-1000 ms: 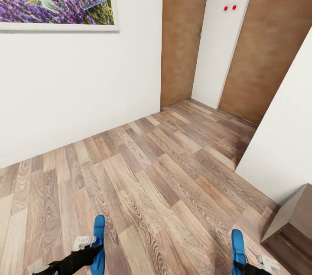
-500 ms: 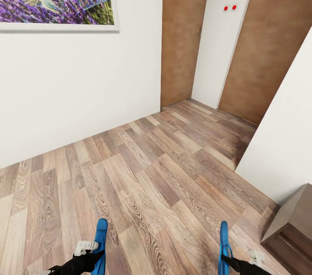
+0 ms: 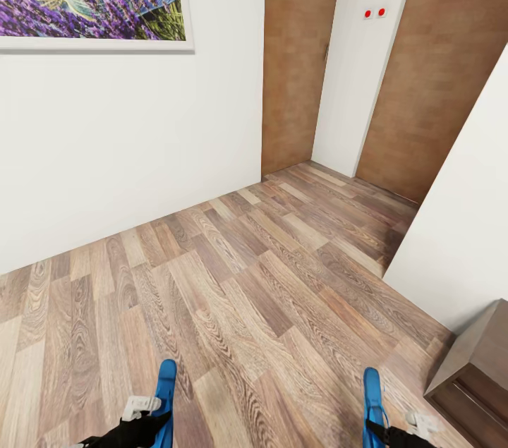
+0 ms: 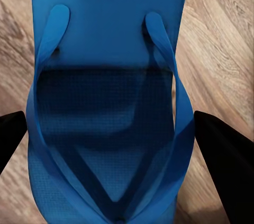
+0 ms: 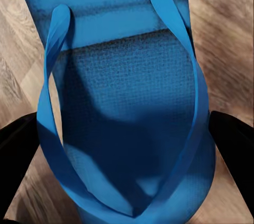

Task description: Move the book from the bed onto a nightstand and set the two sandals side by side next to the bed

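I have one blue sandal [image 3: 166, 391] in my left gripper [image 3: 144, 414] and the other sandal [image 3: 372, 395] in my right gripper [image 3: 402, 428], both low in the head view, held over the wood floor [image 3: 233, 293]. In each wrist view the dark jaws sit on either side of the sole [image 4: 106, 75], closed against its edges around the toe-strap end, with the straps [image 5: 58, 38] arching up between them.

I judge these flip-flops light and flexible, probably foam, so the free end may droop or swing. Holding across the sole near the strap anchor seems sensible; the thin straps themselves look too floppy to control. A brown cabinet corner [image 3: 480, 363] shows at the right.
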Robot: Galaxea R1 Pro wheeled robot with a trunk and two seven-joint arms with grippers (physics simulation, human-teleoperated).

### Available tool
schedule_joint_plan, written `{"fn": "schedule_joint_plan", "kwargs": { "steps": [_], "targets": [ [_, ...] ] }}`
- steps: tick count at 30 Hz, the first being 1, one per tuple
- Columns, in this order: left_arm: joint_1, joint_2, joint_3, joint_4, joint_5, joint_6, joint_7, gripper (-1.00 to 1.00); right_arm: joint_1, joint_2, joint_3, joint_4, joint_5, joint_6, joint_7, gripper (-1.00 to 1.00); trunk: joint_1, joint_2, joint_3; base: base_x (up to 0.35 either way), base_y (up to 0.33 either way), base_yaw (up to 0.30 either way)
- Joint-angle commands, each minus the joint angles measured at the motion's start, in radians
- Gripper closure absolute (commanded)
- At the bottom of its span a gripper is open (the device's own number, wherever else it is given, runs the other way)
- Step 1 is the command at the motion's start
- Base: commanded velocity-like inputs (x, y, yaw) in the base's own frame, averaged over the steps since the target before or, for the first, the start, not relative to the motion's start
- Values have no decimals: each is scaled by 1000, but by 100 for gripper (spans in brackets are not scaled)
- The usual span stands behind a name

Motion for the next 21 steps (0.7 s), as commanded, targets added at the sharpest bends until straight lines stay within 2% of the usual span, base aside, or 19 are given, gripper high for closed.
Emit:
{"fn": "schedule_joint_plan", "kwargs": {
  "steps": [1,4,14,21],
  "targets": [
    [-1,-1,8,0,-10,-5,-5,100,-1,8,-7,-1,-3,9,5,100,0,0,-1,0,0,0],
    [-1,-1,8,1,-10,-6,-4,100,-1,19,-7,-1,-3,8,4,100,0,0,-1,0,0,0],
    [-1,-1,9,1,-10,-7,-5,100,-1,22,-8,-1,-4,-4,4,100,0,0,-1,0,0,7],
    [-1,-1,9,1,-10,-5,-5,100,-1,22,-8,-2,-4,-5,5,100,0,0,-1,0,0,229]
  ]
}}
